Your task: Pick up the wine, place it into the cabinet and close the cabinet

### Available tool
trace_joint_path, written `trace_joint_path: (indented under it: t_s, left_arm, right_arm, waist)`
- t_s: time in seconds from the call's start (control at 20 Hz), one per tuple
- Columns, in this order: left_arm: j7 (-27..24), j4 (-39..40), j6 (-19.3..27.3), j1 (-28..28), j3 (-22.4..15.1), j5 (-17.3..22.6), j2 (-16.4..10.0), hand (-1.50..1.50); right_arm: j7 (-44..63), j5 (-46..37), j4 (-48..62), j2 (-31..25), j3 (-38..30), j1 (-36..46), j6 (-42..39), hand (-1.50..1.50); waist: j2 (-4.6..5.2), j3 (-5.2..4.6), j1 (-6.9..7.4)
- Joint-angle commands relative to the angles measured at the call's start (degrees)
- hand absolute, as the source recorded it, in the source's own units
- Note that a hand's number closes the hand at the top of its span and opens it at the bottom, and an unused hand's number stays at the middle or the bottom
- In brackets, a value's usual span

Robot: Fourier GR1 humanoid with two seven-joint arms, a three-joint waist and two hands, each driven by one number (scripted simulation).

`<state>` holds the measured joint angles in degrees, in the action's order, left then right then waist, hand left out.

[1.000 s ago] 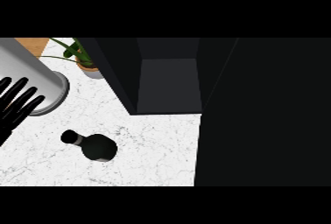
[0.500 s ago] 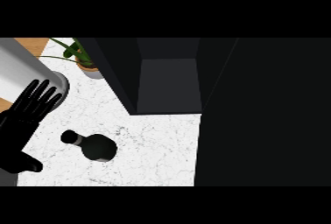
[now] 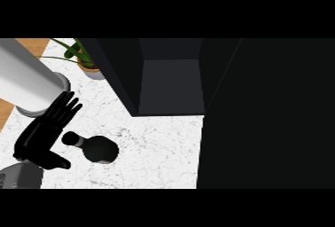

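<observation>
The wine bottle [image 3: 99,149] is black and stands on the white marble counter [image 3: 157,150], its neck and cap [image 3: 71,139] towards the left. My left hand [image 3: 43,133] is open with straight fingers pointing up and right, its palm just left of the bottle's neck and its thumb [image 3: 57,162] below the neck. I cannot tell whether hand and bottle touch. The dark cabinet [image 3: 171,84] stands open behind the bottle, its grey inside showing. Its door [image 3: 268,115] fills the right side of the view. My right hand shows nowhere.
A large grey cylinder [image 3: 26,80] stands at the back left, close above my fingers. A potted plant [image 3: 86,64] sits behind it beside the cabinet's left wall. The counter's left edge runs near my forearm [image 3: 20,177].
My left hand has come in from the left edge and moved right, up to the bottle's neck. The bottle and cabinet have not moved.
</observation>
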<state>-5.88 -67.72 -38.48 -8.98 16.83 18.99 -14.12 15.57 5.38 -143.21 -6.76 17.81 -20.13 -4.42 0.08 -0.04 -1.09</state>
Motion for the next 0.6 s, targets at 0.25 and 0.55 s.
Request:
trace_joint_path:
  t_s: [0.25, 0.55]
  left_arm:
    - [-11.63, 16.9, -8.35, -2.33, -2.41, -6.08, -0.83, -1.5]
    - [-16.31, 27.43, -10.43, -6.4, -2.86, -8.55, -1.49, -1.5]
  right_arm:
    - [1.51, 6.76, -6.59, -0.31, -2.01, -2.98, -1.89, -1.5]
    - [3.03, 6.29, -8.99, -0.69, -0.84, -4.88, -2.68, -1.5]
  waist:
    - [-0.01, 0.0, 0.03]
    - [0.03, -0.04, -0.21]
